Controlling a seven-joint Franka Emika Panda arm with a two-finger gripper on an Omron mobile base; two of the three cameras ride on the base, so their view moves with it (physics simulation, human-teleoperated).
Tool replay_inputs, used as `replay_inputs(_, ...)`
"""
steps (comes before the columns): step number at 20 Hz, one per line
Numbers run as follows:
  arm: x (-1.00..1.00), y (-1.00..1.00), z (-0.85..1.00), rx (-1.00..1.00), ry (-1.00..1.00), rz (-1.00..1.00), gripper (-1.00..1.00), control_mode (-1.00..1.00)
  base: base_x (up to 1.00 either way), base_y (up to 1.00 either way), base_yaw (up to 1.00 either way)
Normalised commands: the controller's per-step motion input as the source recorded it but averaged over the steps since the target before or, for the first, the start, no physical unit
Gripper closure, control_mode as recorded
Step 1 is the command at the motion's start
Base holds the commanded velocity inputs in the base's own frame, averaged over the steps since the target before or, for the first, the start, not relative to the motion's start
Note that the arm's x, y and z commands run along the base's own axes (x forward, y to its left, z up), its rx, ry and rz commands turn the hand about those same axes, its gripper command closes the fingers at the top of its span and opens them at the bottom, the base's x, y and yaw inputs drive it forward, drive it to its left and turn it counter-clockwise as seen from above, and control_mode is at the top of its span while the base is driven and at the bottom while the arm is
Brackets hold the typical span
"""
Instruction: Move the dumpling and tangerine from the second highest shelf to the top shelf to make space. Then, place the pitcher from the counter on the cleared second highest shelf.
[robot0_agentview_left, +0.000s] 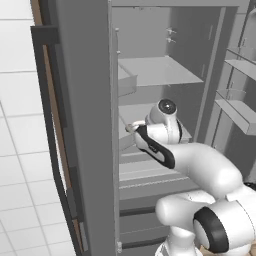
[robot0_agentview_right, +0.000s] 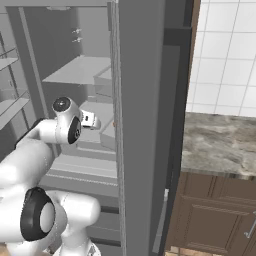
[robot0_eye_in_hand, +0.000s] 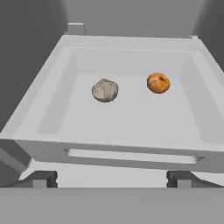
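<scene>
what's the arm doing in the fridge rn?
The arm is reaching into the open fridge with its gripper facing the second highest shelf, a rimmed tray. The jaws stand wide open and hold nothing. The dumpling and the tangerine sit apart on that tray, both untouched. The top shelf above carries nothing that can be seen. The counter is off to the right of the fridge.

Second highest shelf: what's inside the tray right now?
The second highest shelf holds the dumpling and the tangerine, apart on its floor. The front rim hides a strip of floor just behind it.
</scene>
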Motion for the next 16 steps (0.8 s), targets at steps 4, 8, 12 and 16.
replay_inputs(4,0.28,0.10,-0.30,0.00,0.00,0.00,-1.00,-1.00,0.00,0.00,0.00)
replay_inputs(8,0.23,0.00,-0.23,0.00,0.00,0.00,-1.00,-1.00,0.00,0.00,0.00)
replay_inputs(12,0.22,0.00,-0.20,0.00,0.00,0.00,-1.00,-1.00,0.00,0.00,0.00)
replay_inputs(16,0.30,0.00,-0.13,0.00,0.00,0.00,-1.00,-1.00,0.00,0.00,0.00)
